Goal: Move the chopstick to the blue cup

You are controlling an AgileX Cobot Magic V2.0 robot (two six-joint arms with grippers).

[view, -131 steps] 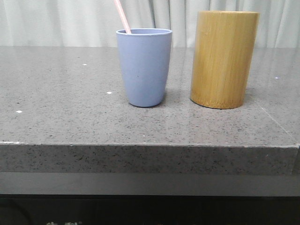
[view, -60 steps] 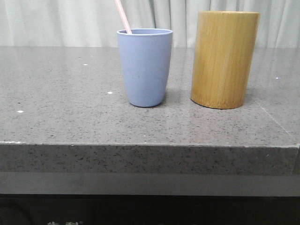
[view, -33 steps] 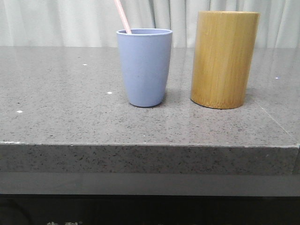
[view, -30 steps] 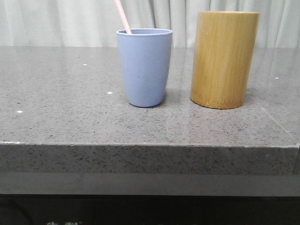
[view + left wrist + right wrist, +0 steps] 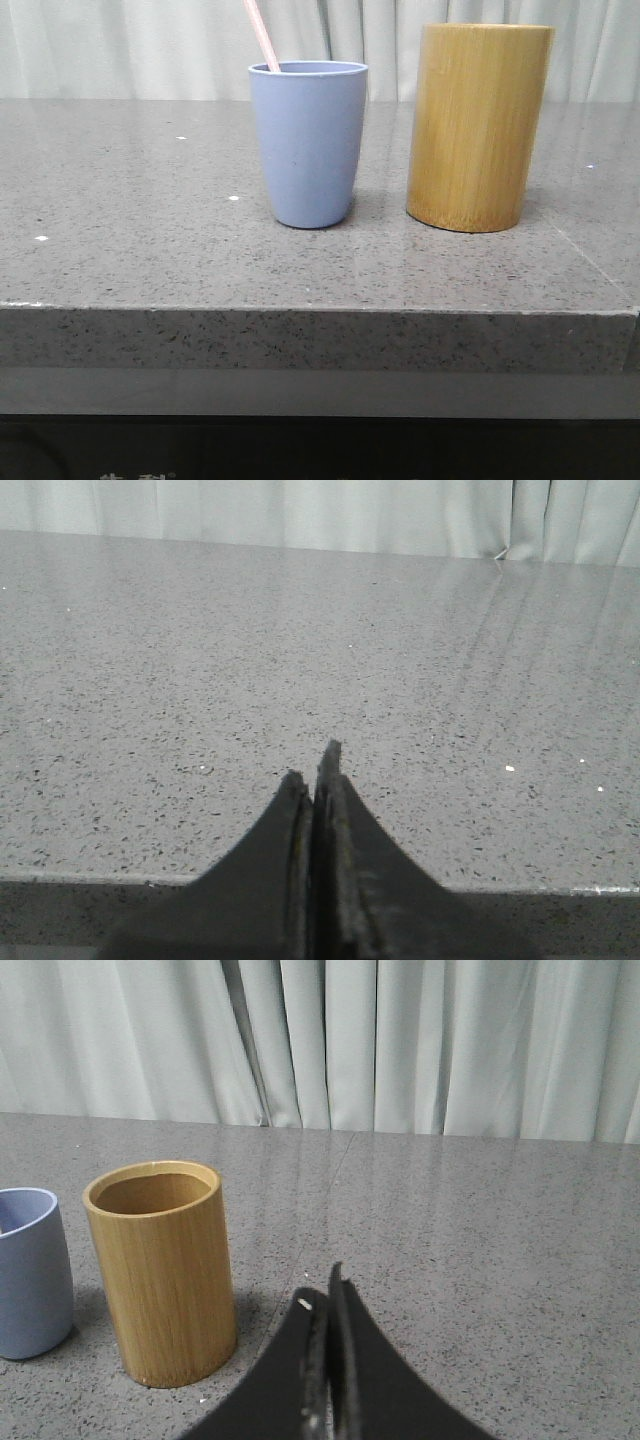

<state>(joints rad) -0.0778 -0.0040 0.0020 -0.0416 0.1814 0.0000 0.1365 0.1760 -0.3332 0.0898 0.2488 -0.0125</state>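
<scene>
Leaning toward 11 o'clock, the chopstick (image 5: 260, 35) sits in the cup (image 5: 308, 143), just as it did a moment ago, so the job looks done. Both the left jaws (image 5: 318, 780) and the right jaws (image 5: 325, 1305) are closed and hold nothing, low over the surface (image 5: 150, 250), away from the cup.

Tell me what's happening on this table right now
Nothing is being handled at this moment. The chopstick already stands in the blue cup, leaning toward the robot's left, so the transfer looks done. The bamboo holder stands beside the cup on the grey counter, a gap between them. The left gripper and right gripper are both shut and hold nothing, away from the cup.
</scene>
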